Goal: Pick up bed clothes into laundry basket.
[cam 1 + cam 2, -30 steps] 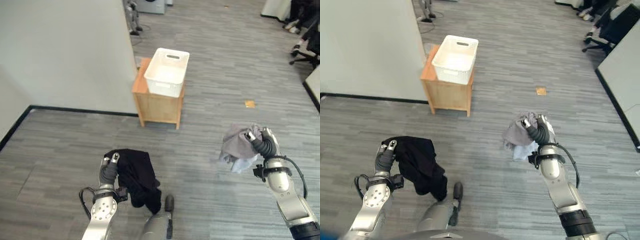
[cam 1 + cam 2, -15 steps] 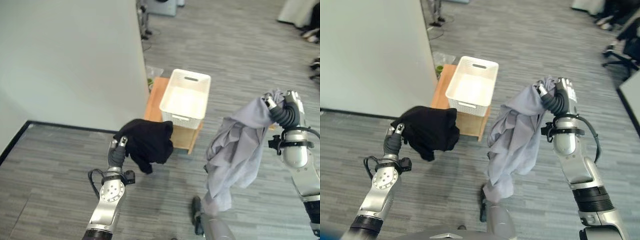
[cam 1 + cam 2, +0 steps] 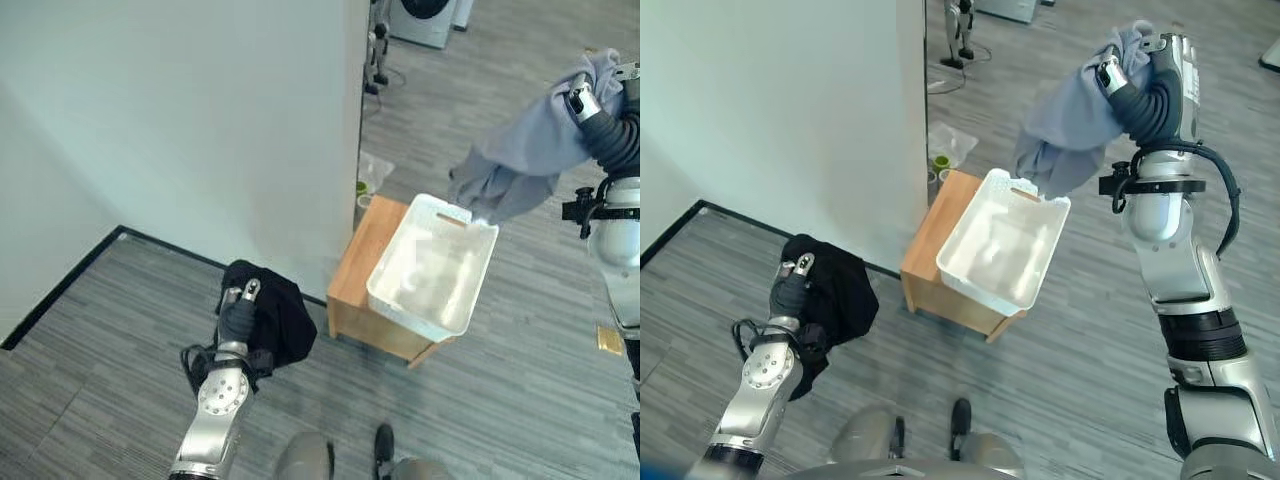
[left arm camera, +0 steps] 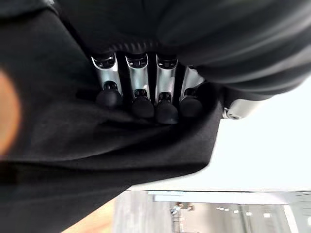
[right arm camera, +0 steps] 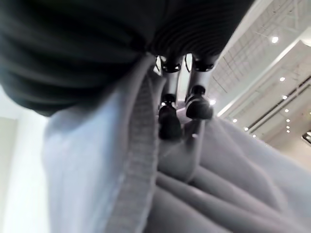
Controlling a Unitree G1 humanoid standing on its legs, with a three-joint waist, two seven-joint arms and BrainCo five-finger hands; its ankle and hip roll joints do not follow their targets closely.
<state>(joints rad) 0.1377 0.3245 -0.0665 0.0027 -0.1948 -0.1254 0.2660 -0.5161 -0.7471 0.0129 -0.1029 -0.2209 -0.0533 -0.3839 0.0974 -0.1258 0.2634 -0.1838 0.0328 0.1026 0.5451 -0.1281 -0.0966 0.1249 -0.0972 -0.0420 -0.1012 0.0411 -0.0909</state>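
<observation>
grey garment (image 3: 1072, 125) hides right hand (image 3: 1137, 78) fingertips above white basket (image 3: 997, 255).

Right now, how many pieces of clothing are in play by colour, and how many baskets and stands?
Grey garment: 1, gripped in the right hand above the basket
Black garment: 1, gripped in the left hand
White laundry basket: 1
Wooden stand under the basket: 1
Total: 4 things
</observation>
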